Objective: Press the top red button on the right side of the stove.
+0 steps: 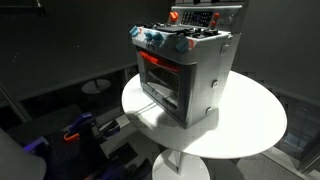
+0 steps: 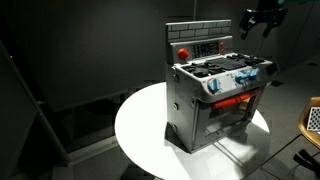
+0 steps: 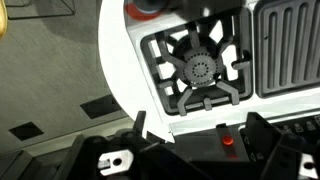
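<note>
A: Stove [image 2: 215, 95]. Where is it, measured from the fingers?

B: Below them and off to one side. In an exterior view the gripper [image 2: 262, 18] hangs above the far end of the back panel [image 2: 205, 40], apart from it. The stove stands on the round white table [image 2: 140, 130], well beneath the tips.

A: How will it handle?

B: My judgement: a light toy with a stiff, hollow plastic shell. No grasp is needed. A hard shove on the panel could slide or tip it on that smooth tabletop. Press gently, straight along the button's travel, with one fingertip as the probe.

A: Contact spot?

B: The wrist view shows a small red button [image 3: 228, 140] lying between the fingers, closer to one than the other. The burner [image 3: 203, 70] is just beyond the tips. I cannot tell whether this is the top red one, because the gripper's own body hides most of the panel.

A: Fingers [image 3: 141, 126]?

B: Spread wide. Nothing is held between them and no contact is visible. The exterior view shows the same splay. My judgement: at this spread a tip could miss the button or catch a neighbouring detail. Drawing the fingers together into one blunt tip would suit so small a button.
</note>
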